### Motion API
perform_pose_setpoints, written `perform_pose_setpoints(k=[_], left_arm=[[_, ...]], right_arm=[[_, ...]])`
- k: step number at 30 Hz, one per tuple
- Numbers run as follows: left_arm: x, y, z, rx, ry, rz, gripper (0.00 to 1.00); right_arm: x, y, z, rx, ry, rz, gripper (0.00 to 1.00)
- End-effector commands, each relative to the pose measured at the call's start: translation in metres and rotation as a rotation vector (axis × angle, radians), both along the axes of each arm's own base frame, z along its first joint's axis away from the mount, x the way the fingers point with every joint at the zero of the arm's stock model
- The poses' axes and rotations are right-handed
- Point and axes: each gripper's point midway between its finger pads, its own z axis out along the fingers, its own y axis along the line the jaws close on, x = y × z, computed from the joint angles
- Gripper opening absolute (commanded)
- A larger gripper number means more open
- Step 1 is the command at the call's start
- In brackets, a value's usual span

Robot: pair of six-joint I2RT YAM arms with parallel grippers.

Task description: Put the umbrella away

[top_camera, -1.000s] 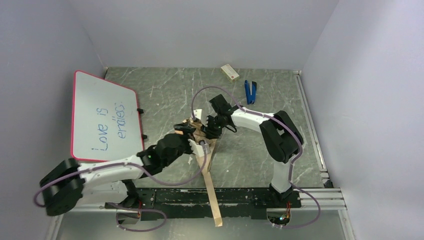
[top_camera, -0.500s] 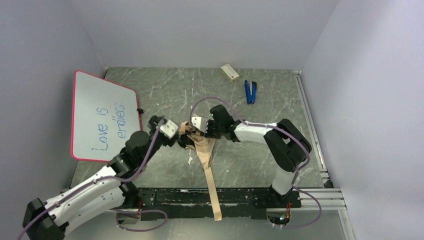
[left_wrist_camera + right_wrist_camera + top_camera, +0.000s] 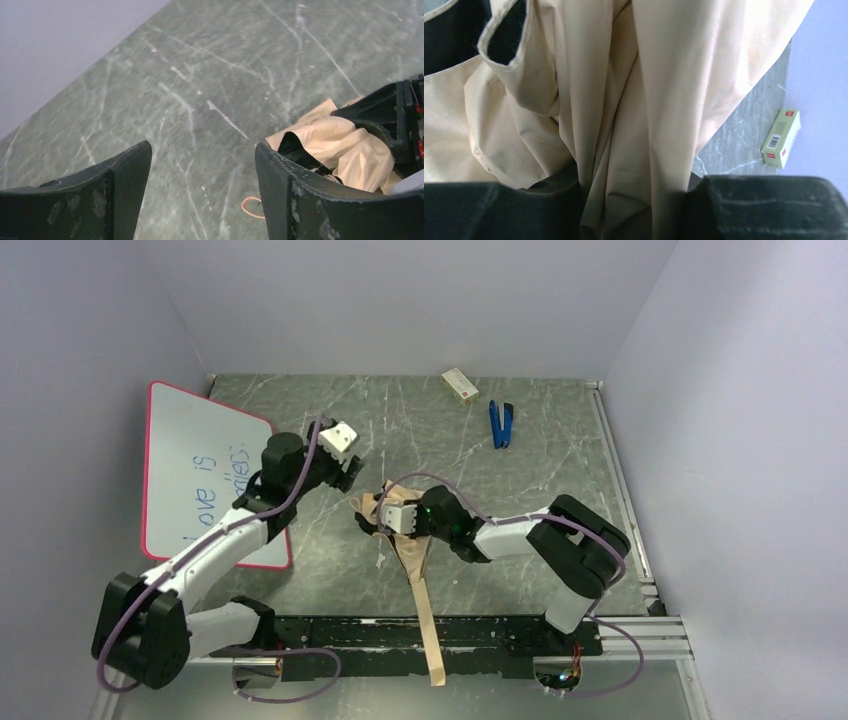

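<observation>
The umbrella [image 3: 392, 530] lies collapsed near the middle of the grey-green tabletop [image 3: 520, 470], a crumpled bundle of beige fabric, not neatly rolled. Its folds are loose and creased, with dark patches showing inside the openings between them. Part of the cloth is drawn up into long vertical pleats [image 3: 624, 100], pinched between the fingers [image 3: 769, 205] of the right gripper [image 3: 634, 200]. From the bundle a long tan strap [image 3: 425, 625] runs straight towards the near edge of the tabletop, crosses the black rail [image 3: 500, 632] there and ends just past it. The shaft and handle are hidden from here.
</observation>
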Motion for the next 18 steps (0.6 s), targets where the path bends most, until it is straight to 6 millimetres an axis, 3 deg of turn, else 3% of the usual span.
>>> perform_pose_setpoints(k=[1,7,12,18], left_arm=[[-0.01,-0.037,-0.008,0.085,0.002,-0.312,0.8],[-0.037,-0.068,-0.051,0.112,0.233,-0.625,0.83],[-0.044,-0.09,-0.064,0.024,0.383,-0.759,0.81],[-0.059,-0.104,-0.077,0.035,0.437,-0.825,0.84]], right_arm=[[-0.037,-0.05,-0.049,-0.22,0.057,0.017,0.14],[-0.044,-0.047,-0.045,-0.239,-0.078,0.077,0.13],[-0.046,-0.046,-0.046,-0.274,-0.138,0.1,0.13],[-0.05,-0.037,-0.047,-0.273,-0.152,0.123,0.13]])
